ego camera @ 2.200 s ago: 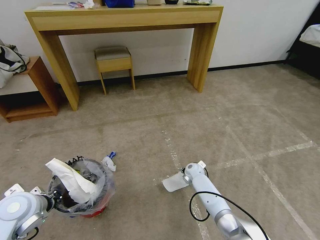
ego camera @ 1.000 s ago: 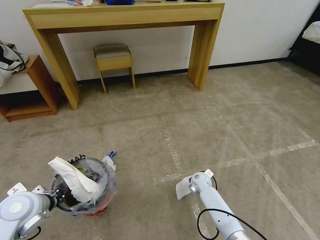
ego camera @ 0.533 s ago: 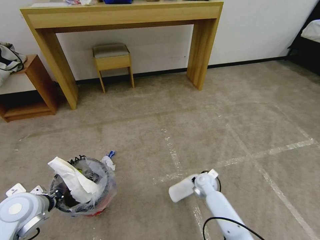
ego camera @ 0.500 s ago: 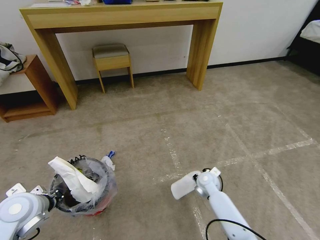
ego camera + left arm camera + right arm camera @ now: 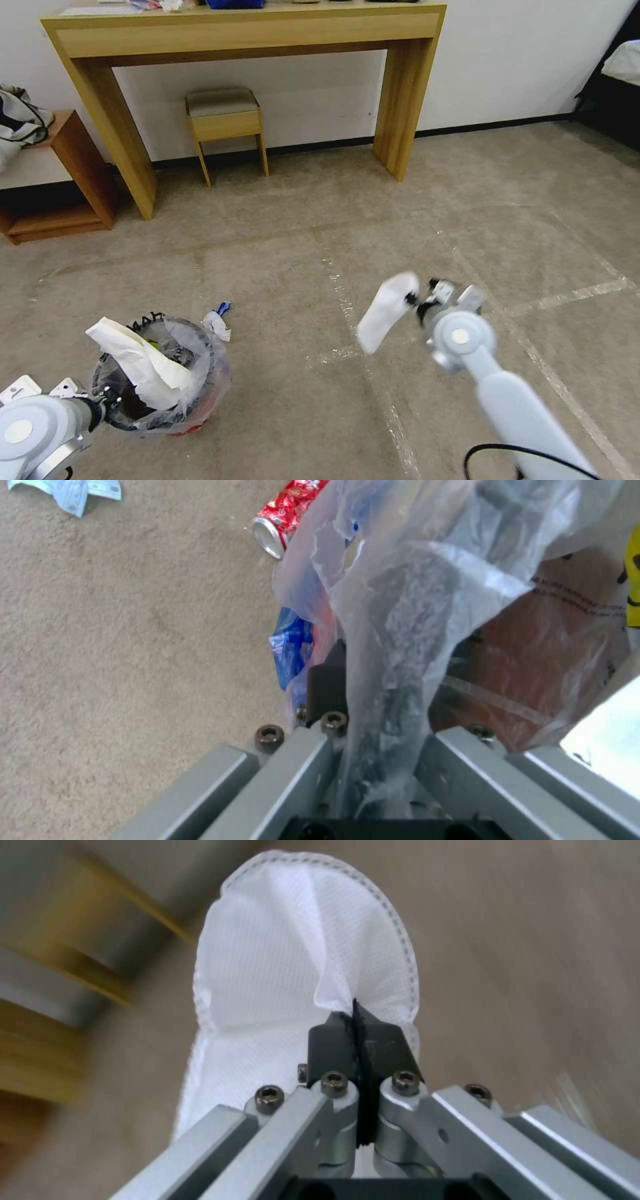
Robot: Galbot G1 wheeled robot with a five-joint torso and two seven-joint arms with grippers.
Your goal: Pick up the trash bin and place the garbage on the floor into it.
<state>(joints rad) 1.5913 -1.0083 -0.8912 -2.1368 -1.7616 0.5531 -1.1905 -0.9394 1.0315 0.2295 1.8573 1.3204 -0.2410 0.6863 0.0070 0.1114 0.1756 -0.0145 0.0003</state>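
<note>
The trash bin (image 5: pixel 193 407), a small red bucket lined with a clear bag, stands low at the left with a crumpled white paper (image 5: pixel 143 363) sticking out of it. My left gripper (image 5: pixel 107 400) is shut on its bag-covered rim (image 5: pixel 400 630). In the left wrist view a red soda can (image 5: pixel 287 512) and a light-blue scrap (image 5: pixel 67 492) lie on the carpet beside the bin. My right gripper (image 5: pixel 420 303) is raised above the floor, shut on the edge of a white slipper (image 5: pixel 387 310) that hangs from it (image 5: pixel 293 965).
A wooden console table (image 5: pixel 240 33) stands against the far wall with a small stool (image 5: pixel 225 120) under it. A low wooden shelf (image 5: pixel 60 193) sits at the left and a dark bed (image 5: pixel 617 100) at the right edge. Tape lines cross the open carpet.
My right arm has lifted the white slipper off the carpet, up and away from me. The bin and left gripper have barely shifted.
</note>
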